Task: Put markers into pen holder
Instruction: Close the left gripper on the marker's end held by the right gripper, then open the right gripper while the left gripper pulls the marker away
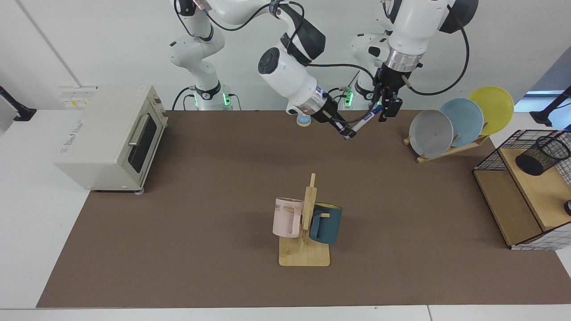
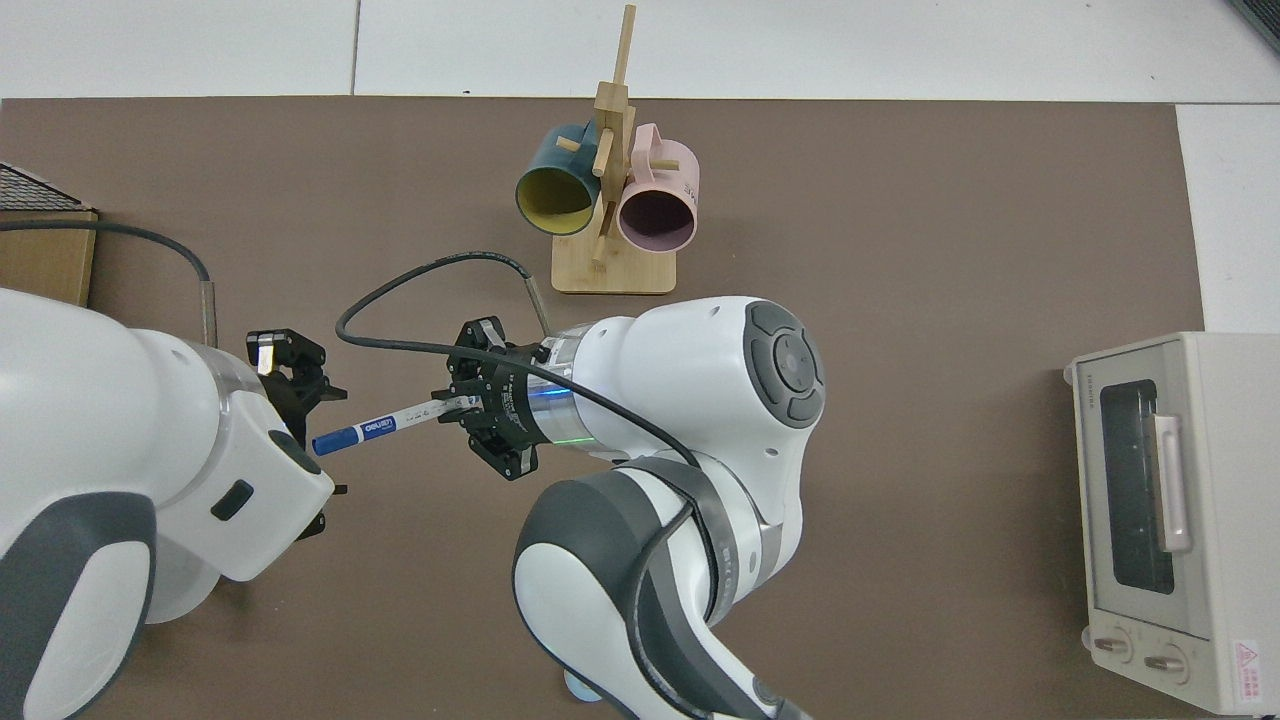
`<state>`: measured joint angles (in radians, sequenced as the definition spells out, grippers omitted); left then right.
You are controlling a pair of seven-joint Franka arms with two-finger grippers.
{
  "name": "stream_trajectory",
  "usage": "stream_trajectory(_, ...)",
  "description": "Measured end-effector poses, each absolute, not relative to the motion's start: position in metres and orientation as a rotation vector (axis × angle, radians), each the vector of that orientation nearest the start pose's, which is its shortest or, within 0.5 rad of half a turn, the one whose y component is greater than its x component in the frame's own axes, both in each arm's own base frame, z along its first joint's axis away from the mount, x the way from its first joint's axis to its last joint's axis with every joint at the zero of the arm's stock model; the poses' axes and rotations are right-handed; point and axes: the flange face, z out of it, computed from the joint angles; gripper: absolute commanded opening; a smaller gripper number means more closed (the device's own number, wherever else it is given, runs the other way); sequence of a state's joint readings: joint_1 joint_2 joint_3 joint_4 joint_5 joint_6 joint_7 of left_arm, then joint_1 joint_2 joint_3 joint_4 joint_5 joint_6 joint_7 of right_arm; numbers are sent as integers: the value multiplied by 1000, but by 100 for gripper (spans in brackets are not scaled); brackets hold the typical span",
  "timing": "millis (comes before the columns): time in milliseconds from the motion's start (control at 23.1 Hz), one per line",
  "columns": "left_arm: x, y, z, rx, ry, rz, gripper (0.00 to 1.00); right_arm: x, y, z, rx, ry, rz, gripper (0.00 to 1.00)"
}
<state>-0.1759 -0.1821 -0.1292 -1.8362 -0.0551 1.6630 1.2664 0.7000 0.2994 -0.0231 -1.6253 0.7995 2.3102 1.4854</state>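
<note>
the right gripper (image 1: 340, 127) clamps the slim white marker with the dark blue cap (image 2: 375, 428) in mid-air, its cap between the spread fingers of the left gripper (image 1: 387, 108): close squarely on the cap before release, then carry to the black wire-mesh pen holder (image 1: 541, 155).
</note>
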Motion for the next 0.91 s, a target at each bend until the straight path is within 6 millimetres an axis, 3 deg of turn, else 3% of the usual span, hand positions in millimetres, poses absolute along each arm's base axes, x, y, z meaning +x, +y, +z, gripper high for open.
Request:
stream_trajectory(130, 476, -161, 602, -2238, 2238, -34, 13, 524, 441, 495, -1987, 1429, 547, 0)
stream_trajectory(260, 476, -162, 602, -2228, 2244, -34, 0, 524, 441, 494, -1987, 1430, 547, 0)
stream_trajectory(564, 477, -163, 606, -2185, 2233, -47, 0, 525, 441, 496, -1970, 1447, 554, 0)
stream_trajectory(607, 477, -164, 606, -2181, 2233, -47, 0, 525, 441, 496, -1970, 1447, 554, 26)
stream_trajectory(650, 477, -164, 606, -2178, 2233, -46, 0, 525, 441, 496, -1970, 1447, 554, 84)
stream_trajectory(694, 477, -164, 606, -2177, 2233, -46, 0, 525, 441, 496, -1969, 1447, 554, 100)
stream_trajectory(910, 478, -162, 607, -2169, 2233, -53, 0, 523, 444, 496, -1974, 1442, 557, 100)
